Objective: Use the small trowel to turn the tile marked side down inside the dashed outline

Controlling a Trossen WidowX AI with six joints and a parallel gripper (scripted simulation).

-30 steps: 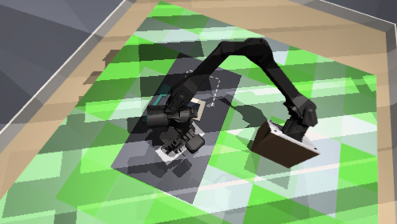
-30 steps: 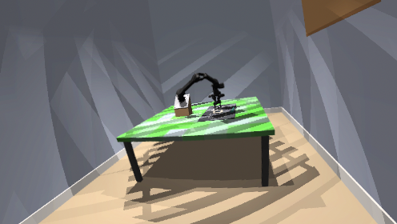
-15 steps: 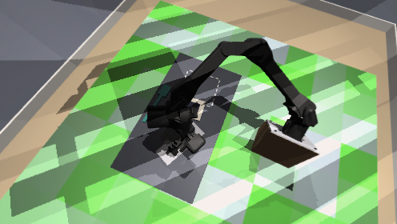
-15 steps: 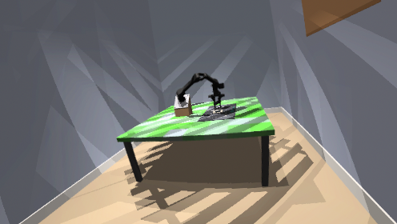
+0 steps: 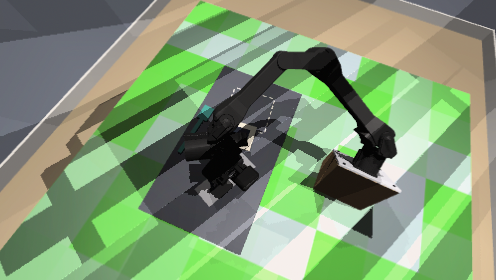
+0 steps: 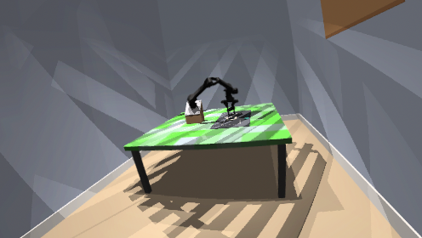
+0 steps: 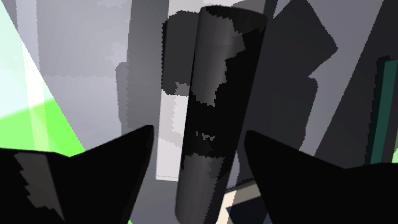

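Pincer fairly wide, low over the dark mat. Trowel handle, a dark cylinder, stands between the fingertips with a gap each side; not gripped. Blade not made out.

Tile, cream-edged with a dark patch, is partly hidden beneath the pincer, near the lower end of the dashed outline. Cannot tell which face is up, nor whether it lies fully inside.

Risks, my judgement: handle loose and slanting in the wrist view, so it could tip or roll now the fingers are apart, perhaps onto the tile. A sideways retreat could catch handle or tile with a fingertip and drag either. If the turn is incomplete, release comes too soon and the trowel must be picked up again. Straight withdrawal along the handle looks safest.

Surface: bright green and whitish patchwork, crossed by hard slanting shadows that confuse edges. Teal strip beside the arm. Arm mounted on a brown box.

Room: grey walls, pale skirting, tan floor striped with shadow; orange-brown panel high right.
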